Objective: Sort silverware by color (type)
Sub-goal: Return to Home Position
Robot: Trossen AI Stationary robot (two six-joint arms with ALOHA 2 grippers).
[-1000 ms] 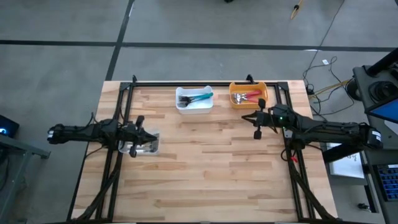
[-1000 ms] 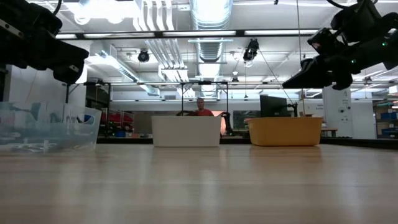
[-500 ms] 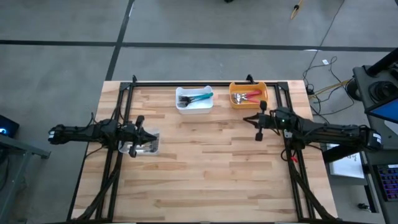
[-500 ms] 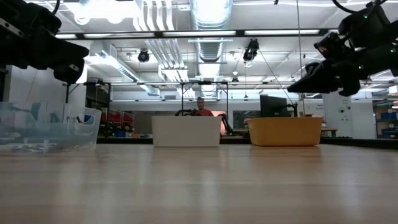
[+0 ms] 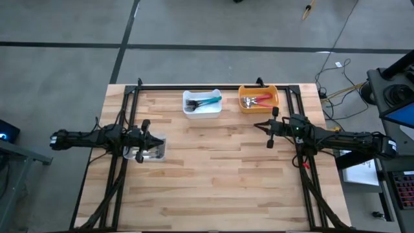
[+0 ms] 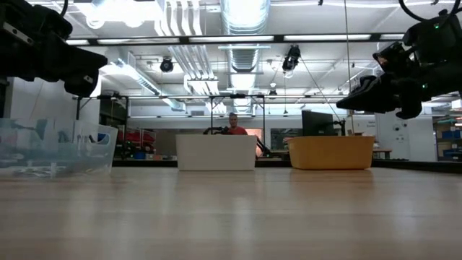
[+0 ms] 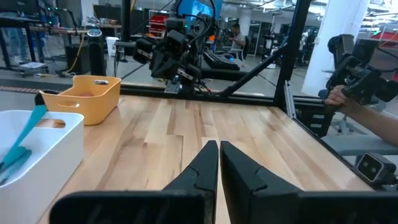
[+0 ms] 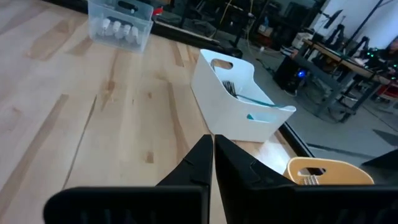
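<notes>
Left gripper and right gripper both closed and empty, silverware sorted in bins, so the risk is the left arm, just above the clear bin, clipping it on retract and skidding it across the counter.

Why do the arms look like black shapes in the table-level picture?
Low view: bright ceiling lights sit behind them, so the left arm and right arm show as silhouettes, and the table carries a pale sheen. High view: even light, no hard shadows.
</notes>
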